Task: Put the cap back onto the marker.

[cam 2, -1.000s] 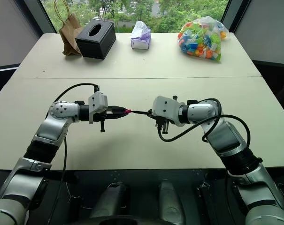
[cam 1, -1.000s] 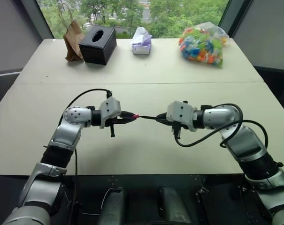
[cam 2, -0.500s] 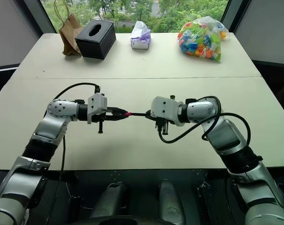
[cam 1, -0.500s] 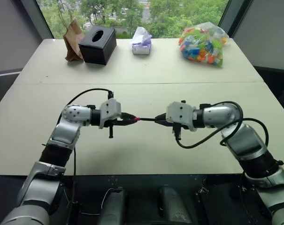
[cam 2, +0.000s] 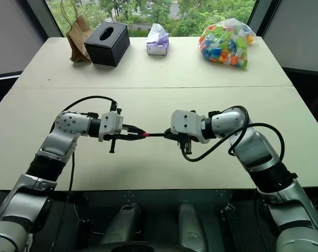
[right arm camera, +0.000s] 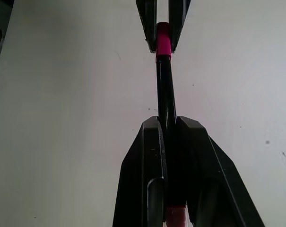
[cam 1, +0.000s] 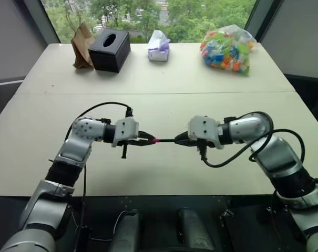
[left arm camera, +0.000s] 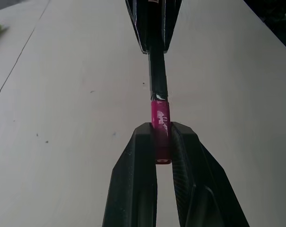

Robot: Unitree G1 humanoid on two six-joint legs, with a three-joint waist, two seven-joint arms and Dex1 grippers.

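Marker and cap hang in line above the pale counter, spanning the gap between the two arms, apparently so one can be pushed straight into the other. The right pincer is clamped on the dark barrel, level and pointing at its partner. The left pincer is clamped on the cap, which sits at the marker's end. Whether it is fully seated is hard to judge; the fingers cover its rear part.
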